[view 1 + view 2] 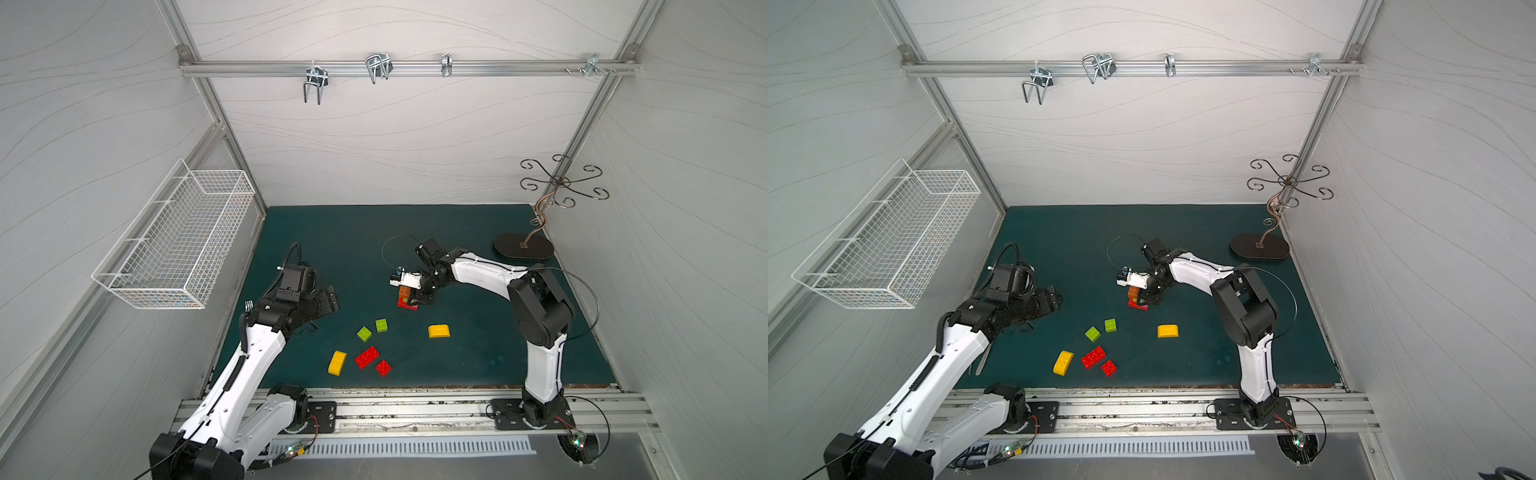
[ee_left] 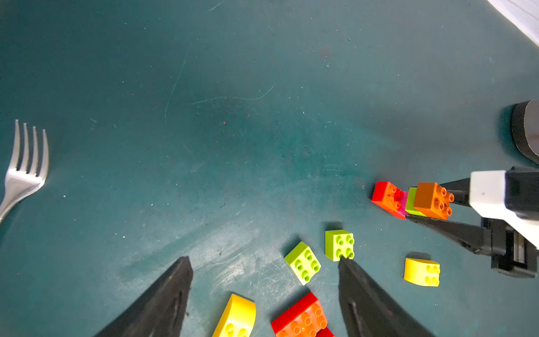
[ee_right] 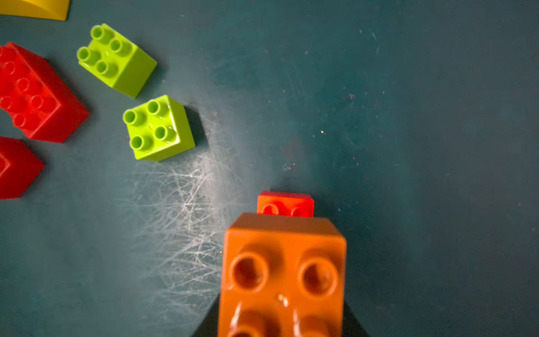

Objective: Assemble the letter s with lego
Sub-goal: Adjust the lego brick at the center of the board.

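The brick stack (image 1: pixel 405 296) stands mid-mat (image 1: pixel 332 232). Before it, leftward, the left square brick (image 1: pixel 364 333) and right square brick (image 1: pixel 381 325) sit close together. Nearer the front, the left round-topped brick (image 1: pixel 337 363), oblong brick (image 1: pixel 367 357) and front square brick (image 1: pixel 383 368) form a row. The right round-topped brick (image 1: pixel 439 331) lies apart, rightward.

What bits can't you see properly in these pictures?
- Pink brick: mostly hidden inside the stack in the left wrist view; orange brick covers it in the right wrist view.
- Fork handle: cut off by the left wrist view's edge.
- Right claw tips: hidden under the orange brick, right wrist view.
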